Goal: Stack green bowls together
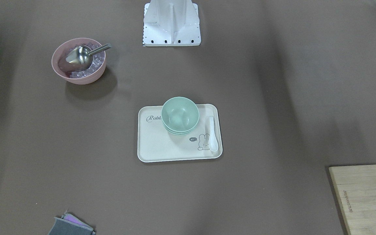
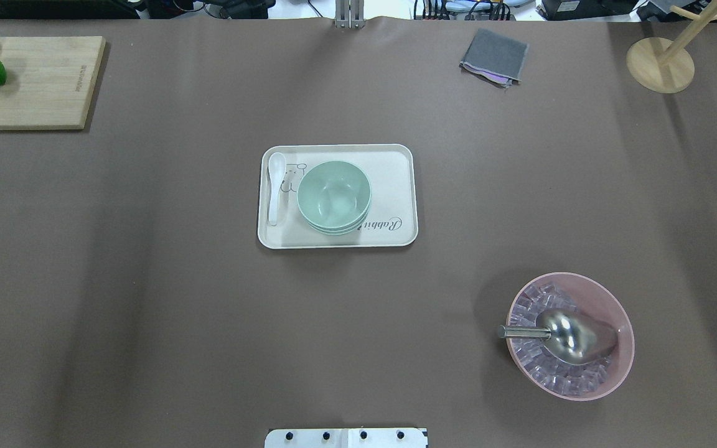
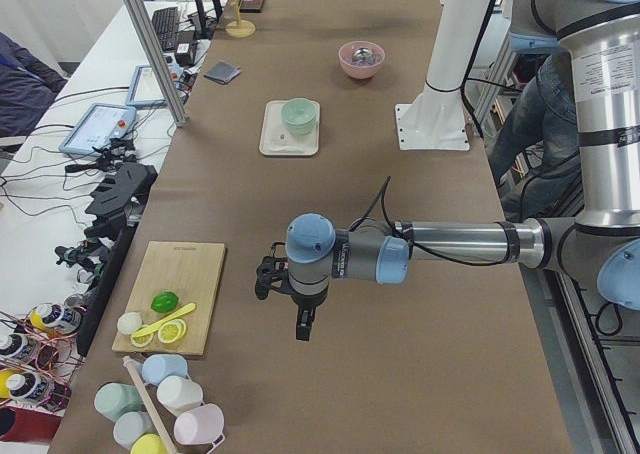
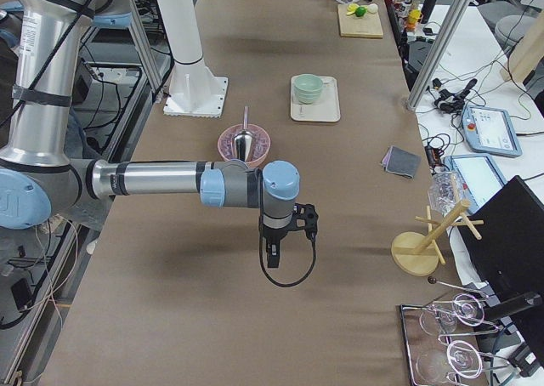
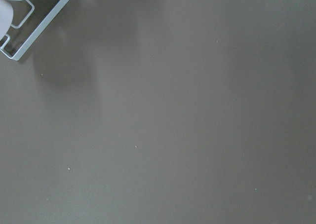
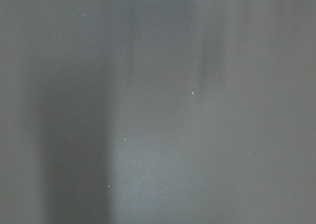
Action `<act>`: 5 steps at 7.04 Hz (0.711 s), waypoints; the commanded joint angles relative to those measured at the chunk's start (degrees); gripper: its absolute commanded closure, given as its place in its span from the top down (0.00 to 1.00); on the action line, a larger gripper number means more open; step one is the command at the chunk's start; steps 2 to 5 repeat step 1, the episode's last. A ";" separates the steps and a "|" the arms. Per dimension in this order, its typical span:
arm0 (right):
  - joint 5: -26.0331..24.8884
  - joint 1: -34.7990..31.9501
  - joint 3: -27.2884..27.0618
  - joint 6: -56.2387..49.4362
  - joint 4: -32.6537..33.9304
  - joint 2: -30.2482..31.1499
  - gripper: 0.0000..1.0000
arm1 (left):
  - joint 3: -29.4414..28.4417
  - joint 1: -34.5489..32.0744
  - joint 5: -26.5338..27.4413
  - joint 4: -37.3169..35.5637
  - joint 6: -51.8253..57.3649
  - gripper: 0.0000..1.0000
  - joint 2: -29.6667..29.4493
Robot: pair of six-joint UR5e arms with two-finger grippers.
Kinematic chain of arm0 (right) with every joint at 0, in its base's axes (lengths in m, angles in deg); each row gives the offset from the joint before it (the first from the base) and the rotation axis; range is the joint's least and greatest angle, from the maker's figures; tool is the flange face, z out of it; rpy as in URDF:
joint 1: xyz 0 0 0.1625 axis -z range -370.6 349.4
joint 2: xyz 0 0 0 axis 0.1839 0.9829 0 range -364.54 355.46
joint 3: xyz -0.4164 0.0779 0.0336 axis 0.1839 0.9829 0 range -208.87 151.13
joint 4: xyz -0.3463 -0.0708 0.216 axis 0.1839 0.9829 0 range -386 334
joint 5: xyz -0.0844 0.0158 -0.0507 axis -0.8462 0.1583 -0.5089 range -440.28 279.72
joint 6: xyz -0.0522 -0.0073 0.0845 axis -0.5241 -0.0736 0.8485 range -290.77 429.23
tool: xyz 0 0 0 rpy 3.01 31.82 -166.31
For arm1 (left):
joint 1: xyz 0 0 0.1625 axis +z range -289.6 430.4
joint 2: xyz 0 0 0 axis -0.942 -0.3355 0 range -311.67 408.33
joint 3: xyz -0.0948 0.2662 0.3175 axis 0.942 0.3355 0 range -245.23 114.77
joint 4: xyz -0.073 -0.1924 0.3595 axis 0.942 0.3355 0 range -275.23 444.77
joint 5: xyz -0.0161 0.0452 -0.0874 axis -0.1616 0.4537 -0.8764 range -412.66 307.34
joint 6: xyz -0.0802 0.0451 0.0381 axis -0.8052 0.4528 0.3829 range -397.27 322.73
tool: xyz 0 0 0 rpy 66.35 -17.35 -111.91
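Judging the green bowls already nested on the tray, I am advising hands-off; left tool and right tool are hanging clear, openings unreadable.

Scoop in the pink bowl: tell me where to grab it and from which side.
Grip the scoop by its handle, the straight round bar that juts past the rim of the pink bowl toward the table's middle. Come from above, fingers across the bar: it is bare there, while the wide head lies on ice.
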 commanded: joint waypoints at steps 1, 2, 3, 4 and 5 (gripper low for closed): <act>0.74 0.00 -0.04 -0.07 0.00 0.09 1.00 | 0.13 -0.02 -0.02 0.00 -0.10 0.98 -0.17; 0.74 0.00 -0.04 -0.07 0.00 0.09 1.00 | 0.13 -0.02 -0.02 0.00 -0.10 0.98 -0.17; 0.74 0.00 -0.04 -0.07 0.00 0.09 1.00 | 0.13 -0.02 -0.02 0.00 -0.10 0.98 -0.17; 0.74 0.00 -0.04 -0.07 0.00 0.09 1.00 | 0.13 -0.02 -0.02 0.00 -0.10 0.98 -0.17; 0.74 0.00 -0.04 -0.07 0.00 0.09 1.00 | 0.13 -0.02 -0.02 0.00 -0.10 0.98 -0.17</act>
